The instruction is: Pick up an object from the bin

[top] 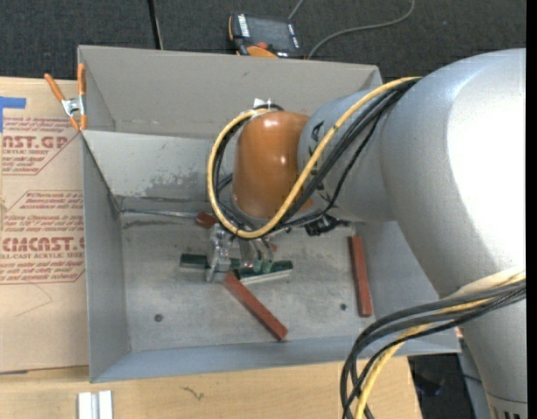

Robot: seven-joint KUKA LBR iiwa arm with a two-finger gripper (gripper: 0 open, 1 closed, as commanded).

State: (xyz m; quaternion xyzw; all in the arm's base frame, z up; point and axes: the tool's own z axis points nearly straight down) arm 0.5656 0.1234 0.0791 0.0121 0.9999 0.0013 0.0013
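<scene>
The arm (443,173) and its orange cover (266,164) hide the bin's (102,234) back right floor. A small reddish thing (203,220) peeks from behind the cables (217,160) — shape unclear. The gripper (223,263) covers part of a flat green piece (273,271) — too small to name.

— Item recorded?
— A green strip (270,271), thin and flat. It lay on the floor of the bin (146,321), near the middle, running left to right, right end slightly farther back.
— Anything against it?
— A red-brown stick (255,308) lay flat on a diagonal just in front. Its upper end met the strip's left end; over or under could not be determined. A dark green piece (194,262) lay just left, in line.
</scene>
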